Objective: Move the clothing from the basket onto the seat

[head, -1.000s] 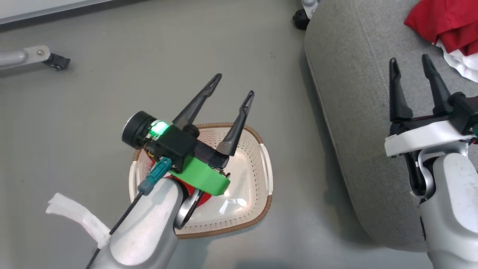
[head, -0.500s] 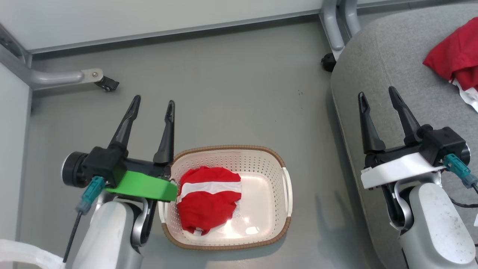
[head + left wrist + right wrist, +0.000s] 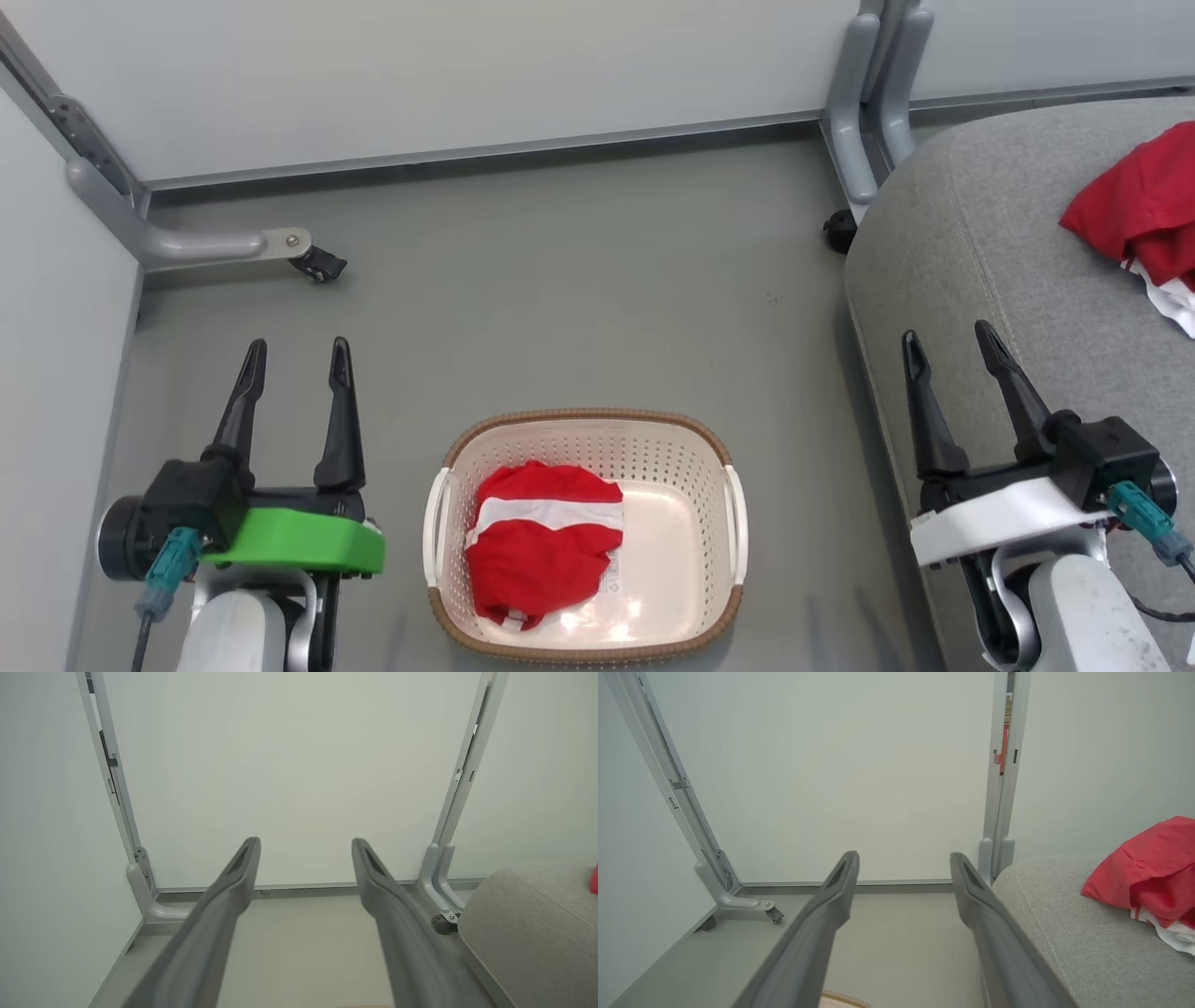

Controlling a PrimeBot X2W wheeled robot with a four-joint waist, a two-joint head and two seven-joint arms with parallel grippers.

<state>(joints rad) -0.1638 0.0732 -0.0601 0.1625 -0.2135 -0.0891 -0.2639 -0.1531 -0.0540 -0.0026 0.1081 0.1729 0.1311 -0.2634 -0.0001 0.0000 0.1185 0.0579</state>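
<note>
Basket [image 3: 583, 413] sits on grey floor [image 3: 579, 289] w/ open floor all round its rim. There's a wide bare strip beyond its far edge up to the partition panels [image 3: 448, 65], and narrower gaps on its L and R sides. Seat [image 3: 1008, 243] lies R of basket, well apart, rounded edge facing basket's R handle. Beyond basket's far-L corner is a caster foot [image 3: 317, 264]; beyond its far-R corner a frame leg [image 3: 864, 121], next to seat.

Inside basket: one red garment [image 3: 541, 551] w/ white stripe, bunched in L half; R half shows bare bottom. On seat, far R of basket: second garment [image 3: 1134, 210], red w/ white trim.

L gripper [image 3: 298, 343] is just L of basket. R gripper [image 3: 945, 332] is R of basket, over seat edge. Both have fingers spread wide, released, gripping nothing.
</note>
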